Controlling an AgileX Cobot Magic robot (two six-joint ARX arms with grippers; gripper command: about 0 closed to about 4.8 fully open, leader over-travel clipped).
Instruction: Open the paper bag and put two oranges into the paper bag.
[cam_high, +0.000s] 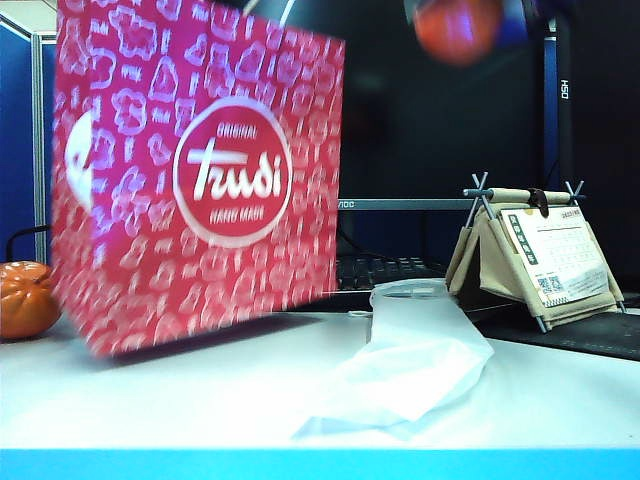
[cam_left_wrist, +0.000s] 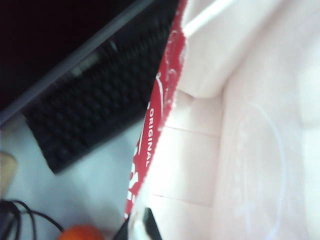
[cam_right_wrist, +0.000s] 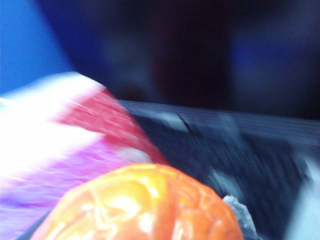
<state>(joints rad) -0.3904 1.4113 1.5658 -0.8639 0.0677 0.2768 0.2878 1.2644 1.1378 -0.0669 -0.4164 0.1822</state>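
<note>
The paper bag (cam_high: 200, 180) stood on the white worktop (cam_high: 200, 400), tilted, with one bottom corner raised off the surface and its printed logo face turned to the exterior camera. Its picture was smeared.

The left claw (cam_left_wrist: 142, 227) was at the bag's top edge. In the left wrist view only its dark tips showed, one on each side of the red rim, closed tight on the bag's wall, with the pale inside of the bag (cam_left_wrist: 240, 150) filling most of the picture. No part of the left claw could be made out in the exterior view.

One orange (cam_high: 27, 298) lay on the worktop just beside the bag, on its outer side, away from the keyboard. The same fruit (cam_left_wrist: 82, 233) showed as a sliver in the left wrist view.

The other orange (cam_high: 458, 28) was high above the worktop, beside the bag's upper corner. In the right wrist view it (cam_right_wrist: 145, 205) filled the foreground, sitting in the right claw (cam_right_wrist: 145, 220), whose fingers (cam_right_wrist: 242, 215) stood wide around it; the bag (cam_right_wrist: 95, 120) was below and ahead of it.

Beyond the bag lay a black keyboard (cam_high: 385, 270), and next to the bag on the worktop a white plastic bag (cam_high: 410, 360) lay crumpled. Further from the bag stood a desk calendar (cam_high: 540, 255).
</note>
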